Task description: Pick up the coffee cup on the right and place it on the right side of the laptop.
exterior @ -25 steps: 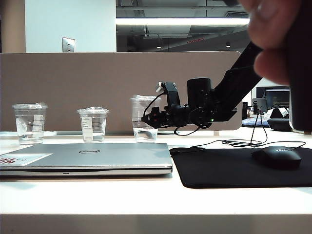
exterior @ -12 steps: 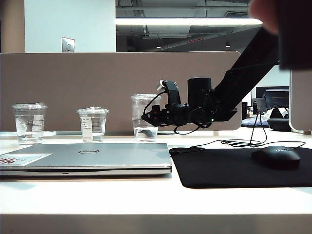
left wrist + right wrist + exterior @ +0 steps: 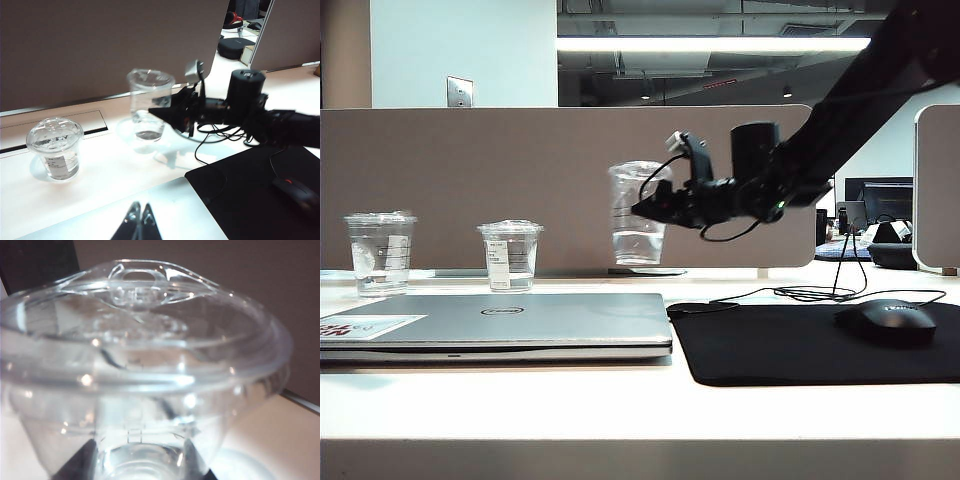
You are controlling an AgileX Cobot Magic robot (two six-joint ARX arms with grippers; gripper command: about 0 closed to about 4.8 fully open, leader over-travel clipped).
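The coffee cup (image 3: pixel 636 215), a tall clear lidded cup with a little water in it, hangs just above the table behind the laptop's right end. My right gripper (image 3: pixel 648 208) is shut on its side. In the right wrist view the coffee cup (image 3: pixel 145 365) fills the frame, with the right gripper (image 3: pixel 140 467) and its dark fingers (image 3: pixel 75 462) on either side of the cup's lower body. The left wrist view shows the coffee cup (image 3: pixel 149 105) held by the right gripper (image 3: pixel 167 112). The silver laptop (image 3: pixel 500 322) lies closed at front left. My left gripper (image 3: pixel 140 216) is shut and empty above the laptop (image 3: pixel 170 210).
Two shorter clear cups (image 3: pixel 381 252) (image 3: pixel 510 255) stand behind the laptop on the left. A black mouse pad (image 3: pixel 800 350) with a mouse (image 3: pixel 887 322) and its cable lies right of the laptop. A grey partition (image 3: pixel 470 180) runs along the back of the table.
The right gripper has lifted the coffee cup off the table, up and slightly to the right. The blurred hand at the upper right has left the exterior view.
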